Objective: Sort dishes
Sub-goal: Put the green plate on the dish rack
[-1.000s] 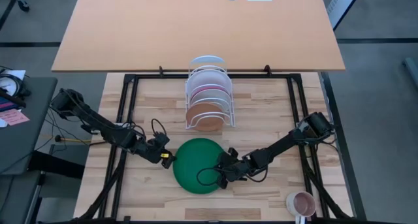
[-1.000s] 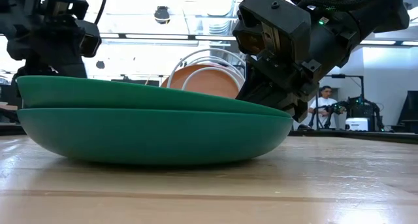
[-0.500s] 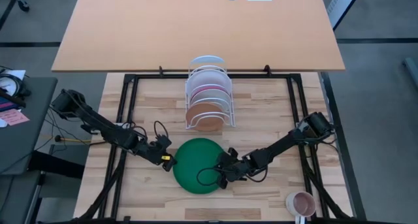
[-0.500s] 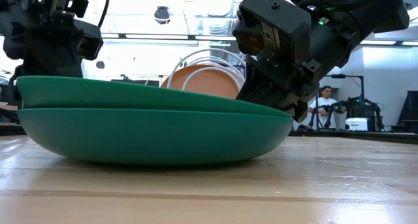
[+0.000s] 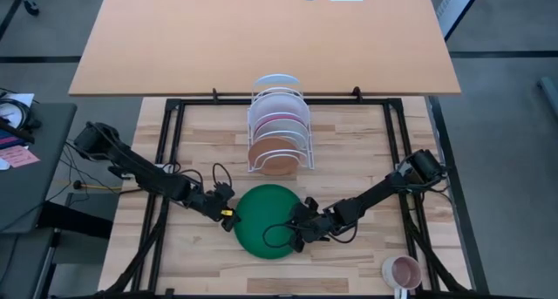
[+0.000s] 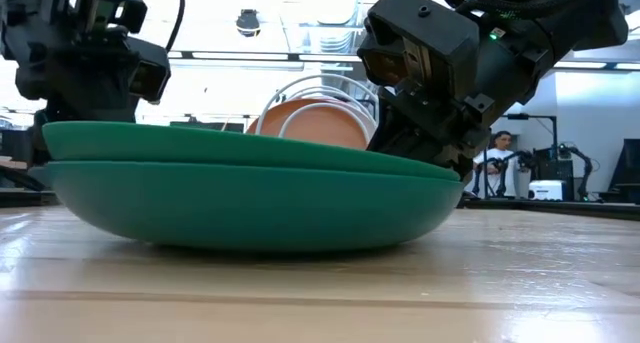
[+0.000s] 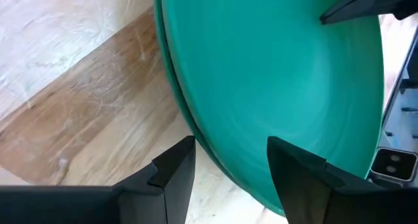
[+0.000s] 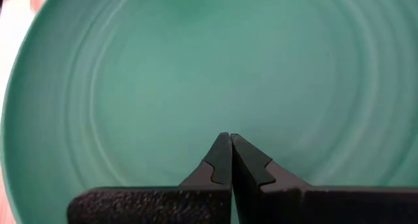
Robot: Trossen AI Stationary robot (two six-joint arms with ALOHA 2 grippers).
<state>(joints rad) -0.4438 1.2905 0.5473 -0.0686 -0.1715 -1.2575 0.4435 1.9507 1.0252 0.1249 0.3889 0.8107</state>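
both grippers at the dark green plate (image 5: 268, 220)

left gripper (image 7: 225, 160) straddles its rim, fingers apart – contact hard to make out; right gripper (image 8: 230, 160), fingers pressed together, over the plate's right edge.

Largest plate (image 5: 266, 219) lies flat on the table (image 5: 349, 151), before the wire rack (image 5: 279, 129) holding several smaller plates upright. Left gripper (image 5: 228, 214) at its left rim, right gripper (image 5: 296, 238) over its right part, apparently touching. Mug (image 5: 403, 270) at the near right corner.

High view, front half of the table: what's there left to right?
Left pincer → green plate → right pincer, shut, over the plate's right edge → pink mug at the front right corner.
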